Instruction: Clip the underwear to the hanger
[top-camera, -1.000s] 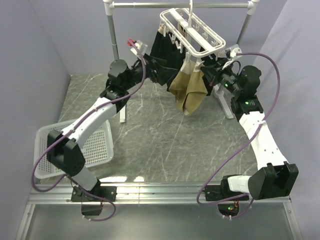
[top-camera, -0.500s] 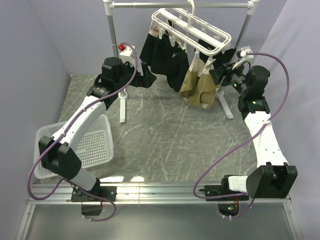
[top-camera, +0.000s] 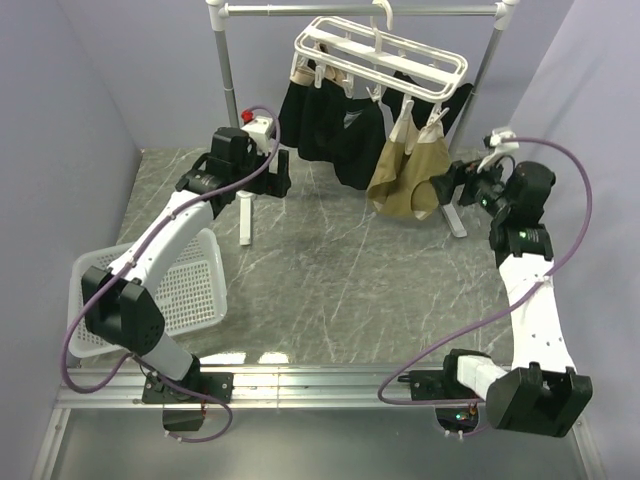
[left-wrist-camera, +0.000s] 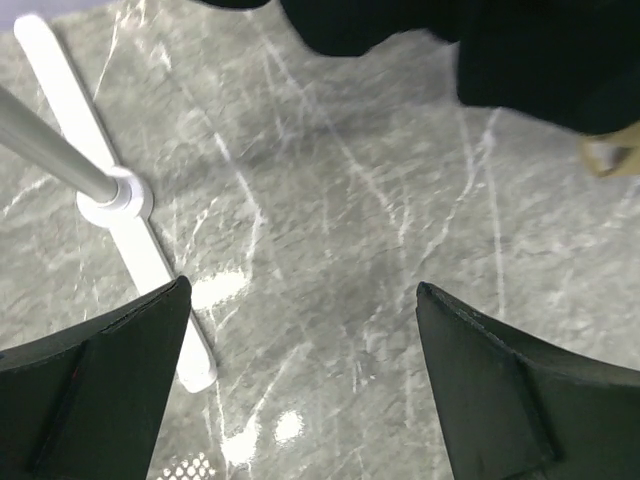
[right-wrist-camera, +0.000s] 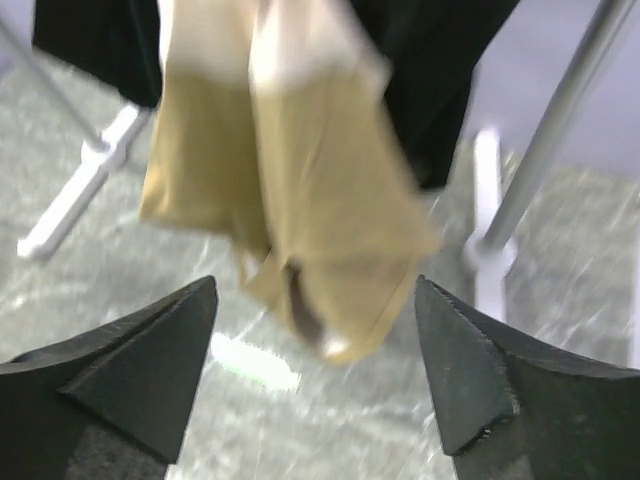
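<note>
Underwear (right-wrist-camera: 300, 190) — just ahead of right gripper (right-wrist-camera: 312, 300)

no text, label, brand, number or sign can be read in any view. the pale waistband (right-wrist-camera: 300, 50) of the tan soft fabric briefs (top-camera: 408, 180) is blurred in the right wrist view and too small in the top view, so any print on it cannot be made out.
</note>
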